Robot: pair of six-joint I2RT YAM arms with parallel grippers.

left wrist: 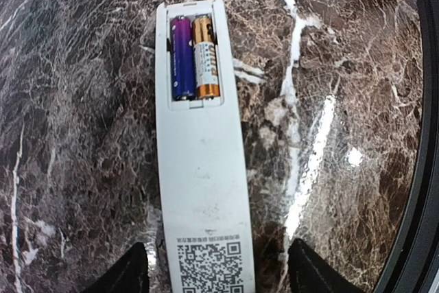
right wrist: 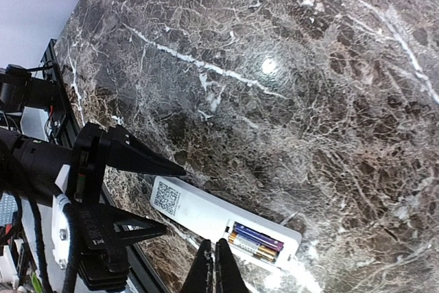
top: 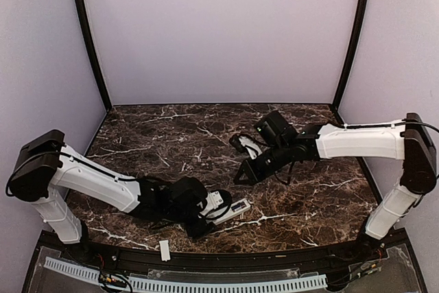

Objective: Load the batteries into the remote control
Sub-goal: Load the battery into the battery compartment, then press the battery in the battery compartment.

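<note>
The remote control lies face down on the marble table with both batteries in its open bay, our left gripper spread astride its QR-code end, our right gripper closed empty, and we judge it light, stiff and slippery, best pinched by its long edges.

A robot test booth, the kind set up in a lab.
Plain pale walls close in three sides, with black poles running up the back corners. A dark marble surface fills the booth. The left arm and right arm are bolted at its near edge, by a slotted cable duct and loose wires.
</note>
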